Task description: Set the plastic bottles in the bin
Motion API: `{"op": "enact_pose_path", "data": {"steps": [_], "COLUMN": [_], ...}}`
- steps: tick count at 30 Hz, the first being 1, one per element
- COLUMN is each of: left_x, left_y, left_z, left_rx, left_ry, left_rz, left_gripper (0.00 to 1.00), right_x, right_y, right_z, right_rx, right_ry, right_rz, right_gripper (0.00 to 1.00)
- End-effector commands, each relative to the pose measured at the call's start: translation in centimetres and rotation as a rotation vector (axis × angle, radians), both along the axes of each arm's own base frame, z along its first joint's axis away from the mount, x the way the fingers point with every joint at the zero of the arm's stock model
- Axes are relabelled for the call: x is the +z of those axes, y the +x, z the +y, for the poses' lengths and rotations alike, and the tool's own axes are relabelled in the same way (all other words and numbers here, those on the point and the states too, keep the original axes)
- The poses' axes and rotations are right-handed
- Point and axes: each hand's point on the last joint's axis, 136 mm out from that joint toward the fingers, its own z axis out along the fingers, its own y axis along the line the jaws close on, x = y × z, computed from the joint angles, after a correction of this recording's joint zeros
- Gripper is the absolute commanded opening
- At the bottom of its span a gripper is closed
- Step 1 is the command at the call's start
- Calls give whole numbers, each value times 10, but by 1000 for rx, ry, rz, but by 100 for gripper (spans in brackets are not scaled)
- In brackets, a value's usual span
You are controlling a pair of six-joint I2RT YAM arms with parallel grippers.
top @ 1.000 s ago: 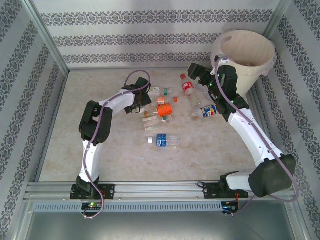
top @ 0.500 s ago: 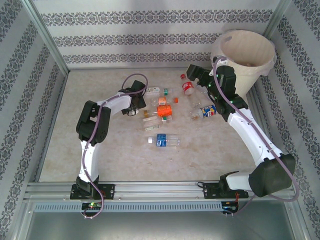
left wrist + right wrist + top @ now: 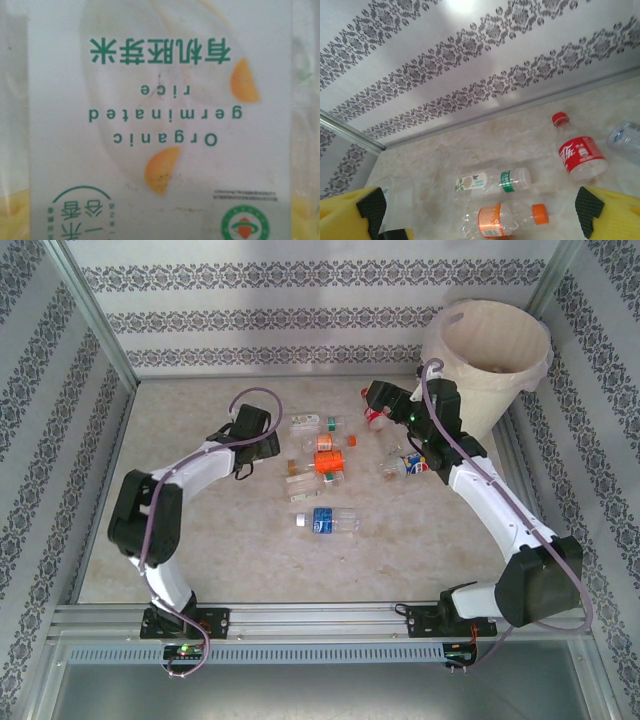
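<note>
A clear plastic bottle with a white, green-lettered label point(image 3: 160, 115) sits right up against the left end effector point(image 3: 258, 437). Whether the fingers clamp it I cannot tell. Thin plastic probably wants a firm but gentle squeeze, then a lift clear of the loose plastic bottles point(image 3: 325, 520) on the desk point(image 3: 230, 540) before crossing to the large cream-white round bin point(image 3: 487, 304) at far right. The left arm bends sharply at the elbow and reaches to left of centre. The right end effector point(image 3: 378, 398), fingers wide apart, hovers near a red-labelled clear bottle point(image 3: 580, 155), and its arm stands between the left arm and the bin.
</note>
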Motion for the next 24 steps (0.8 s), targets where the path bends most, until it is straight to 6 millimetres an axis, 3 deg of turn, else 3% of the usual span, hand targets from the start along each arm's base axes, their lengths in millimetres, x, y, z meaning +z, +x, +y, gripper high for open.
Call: {"op": "enact_pose_path", "data": {"steps": [1,8,13,18,24], "left_x": [46,92,120,137,148], "left_y": [1,-37,-65,-79,-81], "left_z": [-25,-80,-121,-143,-150], "left_rx": [-170,-453,-645,-733,-742], "left_ry": [-33,-13,-45,-66,-72], "left_rz": [-159,-275,-347,-382,-404], "left_gripper": [72,68,66,65,64], "right_x": [-4,1,11,15,16], "right_y": [0,4,-3,-10,-21], "right_z": [20,52,87,112,133], "right_rx": [74,218,396,492,574], "right_ry": [103,229,288,288,284], "right_rz": [22,44,39,37,35], "right_gripper": [98,98,98,98,98]}}
